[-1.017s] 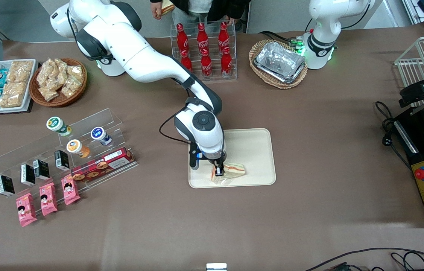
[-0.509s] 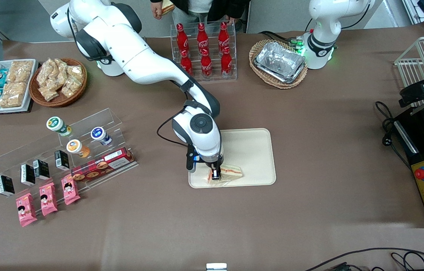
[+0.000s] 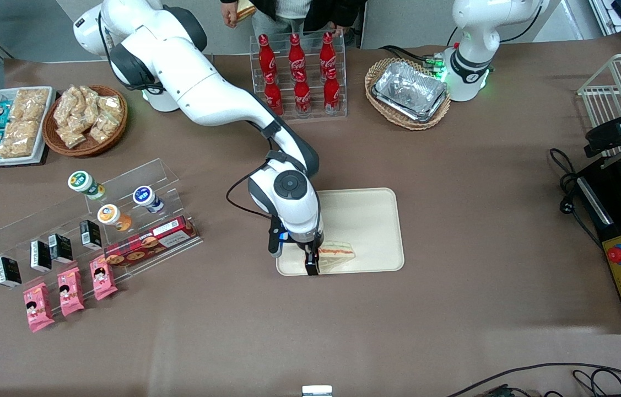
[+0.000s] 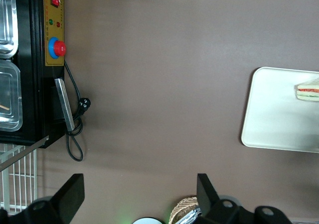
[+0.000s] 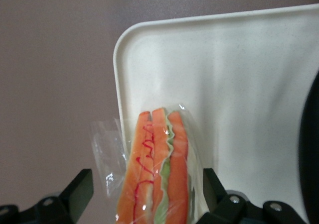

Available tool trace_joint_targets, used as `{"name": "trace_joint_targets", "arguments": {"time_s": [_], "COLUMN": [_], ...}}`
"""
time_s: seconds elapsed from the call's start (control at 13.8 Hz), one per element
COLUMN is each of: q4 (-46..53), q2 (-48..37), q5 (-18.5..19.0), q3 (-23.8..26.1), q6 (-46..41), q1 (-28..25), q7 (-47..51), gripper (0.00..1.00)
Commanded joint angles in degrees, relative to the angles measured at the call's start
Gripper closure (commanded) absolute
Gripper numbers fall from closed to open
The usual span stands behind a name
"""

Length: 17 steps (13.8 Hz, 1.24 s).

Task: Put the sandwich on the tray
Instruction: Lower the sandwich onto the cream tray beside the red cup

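While the front view shows the gripper (image 3: 312, 266) low over the near edge of the tray (image 3: 371, 220), only the right wrist view reveals the fingers (image 5: 77, 189) spread apart, clear of the sandwich (image 5: 157, 169). The wedge is wrapped in crinkled clear plastic and lies on the smooth cream tray's corner.

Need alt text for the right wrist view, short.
A plastic-wrapped sandwich with orange and green filling sits between the open gripper fingers, at a rounded corner of the cream tray. Brown table surrounds the tray.
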<state>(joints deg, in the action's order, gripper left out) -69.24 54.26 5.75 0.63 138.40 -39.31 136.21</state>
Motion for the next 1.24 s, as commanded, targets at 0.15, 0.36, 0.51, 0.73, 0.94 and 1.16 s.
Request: {"name": "trace_joint_targets", "arguments": {"time_s": [0.15,0.36,0.51,0.73,0.94,1.16], "q4": [2.27,1.83,1.65,1.57,0.95,0.95], "q2": [0.93,-1.26,-2.93,-4.78,-6.62,-9.08], "q5": [1.28,3.03,3.12,2.34,2.16,-2.92], "q3": [-0.28,-0.11,-0.1,0.33,0.6,0.34], "q6": [-0.23,-2.51,-4.44,-7.61,-11.03,-16.22], "q1": [-0.59,-0.68,-0.59,0.29,0.46,0.64], "q7": [0.81,0.1,-0.33,-4.8,-7.18,-13.32], "gripper": [0.01,0.0,0.0,0.0,0.0,0.0]}}
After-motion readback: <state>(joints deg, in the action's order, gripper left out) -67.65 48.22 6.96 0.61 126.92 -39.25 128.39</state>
